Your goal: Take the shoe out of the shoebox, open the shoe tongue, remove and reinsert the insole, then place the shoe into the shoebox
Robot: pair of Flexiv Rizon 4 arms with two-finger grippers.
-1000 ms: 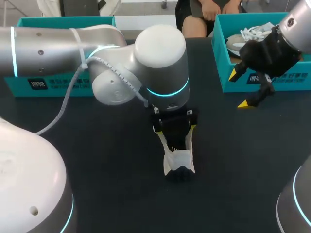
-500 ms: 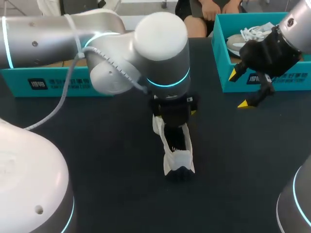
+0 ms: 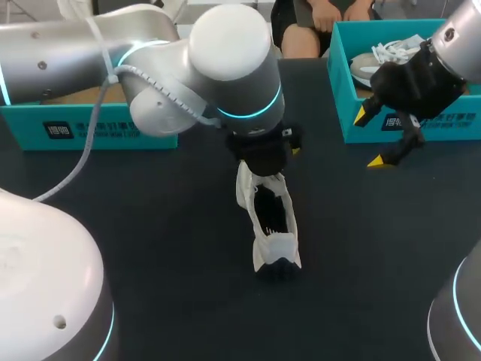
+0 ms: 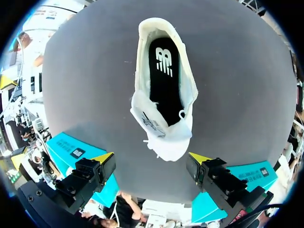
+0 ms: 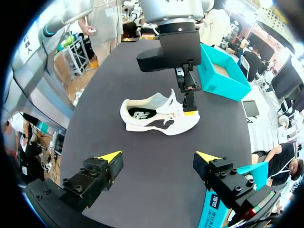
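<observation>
**Head view.** The shoe lies out of its box on the dark bench, near the middle, so the first step looks done. Its opening gapes, which suggests the tongue has been pulled back. The left arm hangs over the shoe's far end and hides the left jaws. The right arm sits in front of the right shoebox, its jaws spread wide and empty. That box already holds another shoe. The left shoebox stands well apart, at the bench's far left.

**Left wrist view.** The left jaws are wide apart and grip nothing, and the shoe lies ahead of them. The tongue is folded up and the black insole lies flat inside. Whether the insole has been out and back cannot be told. Returning the shoe to a box is certainly left.

**Right wrist view.** The right jaws are also wide and empty, with bare bench between them and the shoe. There is open room all around the shoe, well clear of the bench's edges. Only the left arm crowds it from above.
</observation>
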